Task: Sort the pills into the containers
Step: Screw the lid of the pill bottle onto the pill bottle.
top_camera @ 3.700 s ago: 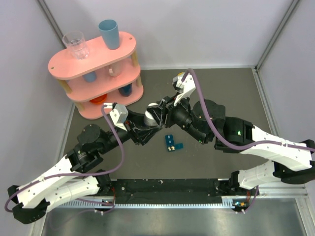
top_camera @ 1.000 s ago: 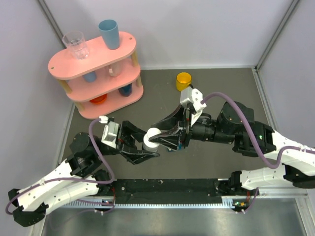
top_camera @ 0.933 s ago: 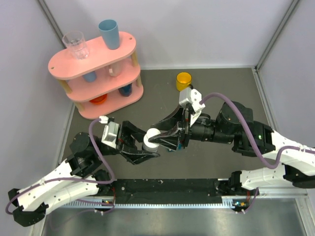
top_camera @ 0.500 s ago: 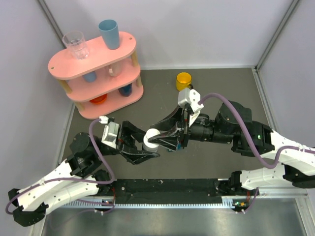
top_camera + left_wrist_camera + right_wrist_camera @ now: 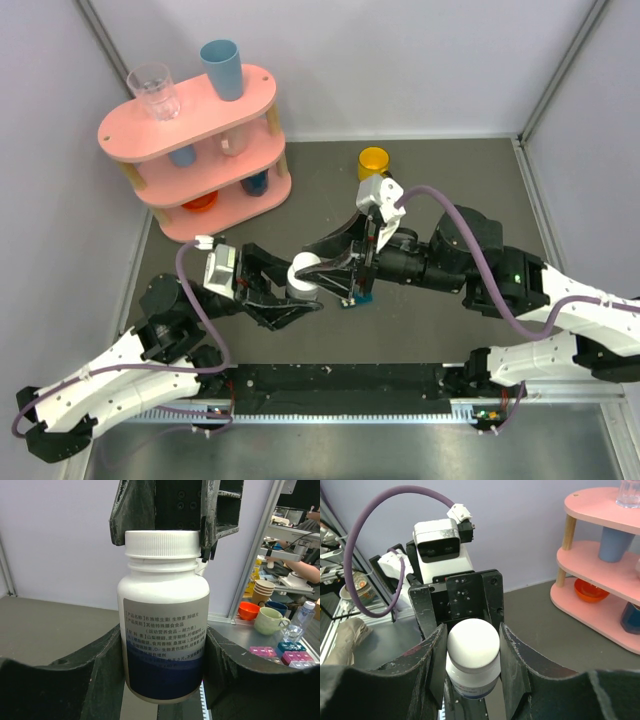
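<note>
Two arms meet over the table (image 5: 480,190), and both have hold of one bottle (image 5: 163,620) held clear of it. The left gripper (image 5: 162,672) is closed on the lower half of the bottle's body, one finger pressed to each side of the label. The right gripper (image 5: 474,652) comes at it from the far end and is closed to the width of the cap (image 5: 473,642), its fingers against the cap's sides. The bottle looks like stiff, smooth white plastic, so it should take a firm squeeze without denting. It could, though, turn in the left gripper under a twist, and the paper label is likely the better place for grip. The cap is short, and its side wall is probably the only good purchase for unscrewing. The box (image 5: 358,298) lies flat on the table just under the right gripper, partly hidden by its fingers, with a teal part and a darker blue part showing. I judge it stiff but very light, so it may well slide or tip at a nudge and is best pinned by its long sides. What look like a few pale pills can be seen in the box. Presumably the rest are in the bottle, and being small, hard and free to roll, they would call for a slow, low pour.
</note>
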{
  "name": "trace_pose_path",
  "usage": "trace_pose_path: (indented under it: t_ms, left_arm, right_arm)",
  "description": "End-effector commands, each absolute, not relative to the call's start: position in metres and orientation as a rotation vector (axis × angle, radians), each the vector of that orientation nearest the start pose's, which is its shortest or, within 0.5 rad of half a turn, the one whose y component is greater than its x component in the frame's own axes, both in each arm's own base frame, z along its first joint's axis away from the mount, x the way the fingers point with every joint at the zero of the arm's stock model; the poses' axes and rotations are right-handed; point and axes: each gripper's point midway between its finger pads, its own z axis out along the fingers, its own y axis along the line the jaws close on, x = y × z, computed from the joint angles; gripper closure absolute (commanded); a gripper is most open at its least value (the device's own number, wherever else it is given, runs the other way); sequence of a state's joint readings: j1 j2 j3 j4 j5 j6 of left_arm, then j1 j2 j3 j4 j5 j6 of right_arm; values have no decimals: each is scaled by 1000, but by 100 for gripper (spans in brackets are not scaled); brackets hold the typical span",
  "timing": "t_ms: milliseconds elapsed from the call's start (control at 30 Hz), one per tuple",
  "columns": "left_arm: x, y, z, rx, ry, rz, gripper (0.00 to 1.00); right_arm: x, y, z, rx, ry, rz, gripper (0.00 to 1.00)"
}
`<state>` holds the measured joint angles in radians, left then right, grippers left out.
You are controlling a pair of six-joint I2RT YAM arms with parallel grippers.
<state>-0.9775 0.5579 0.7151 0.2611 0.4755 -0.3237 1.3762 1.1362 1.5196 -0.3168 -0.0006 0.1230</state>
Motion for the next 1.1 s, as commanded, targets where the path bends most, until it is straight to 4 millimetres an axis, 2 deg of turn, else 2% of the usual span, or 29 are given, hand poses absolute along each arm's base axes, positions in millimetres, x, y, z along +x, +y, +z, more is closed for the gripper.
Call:
trace_pose_path:
  t_ms: [0,333,400,433,633,900,1067]
  left_arm:
    - [69,-242,451,688,888,-1380,100]
    - [90,-234,456,632,954,-1247,100]
    - [98,-229,458,603,974,-1201,100]
    - [100,-229,457,599,982,-1187,100]
    - [117,-218,458,538,1027,-1088,100]
    - [126,-208,461,492,1040,-1023,100]
    - [128,-205,464,472,1032,-1014,100]
  right_arm:
    - [65,369,446,-1022,1396,1148,100]
    - [85,372,433,-974,1497,1019,100]
    - [96,374,422,-951,1552,952,100]
    - [99,373,425,-934,1560,936,100]
    - [127,374,411,-846,1659,762,100]
    - [156,366,401,-715,1724,577,100]
    - [167,370,397,-629,1759,516,100]
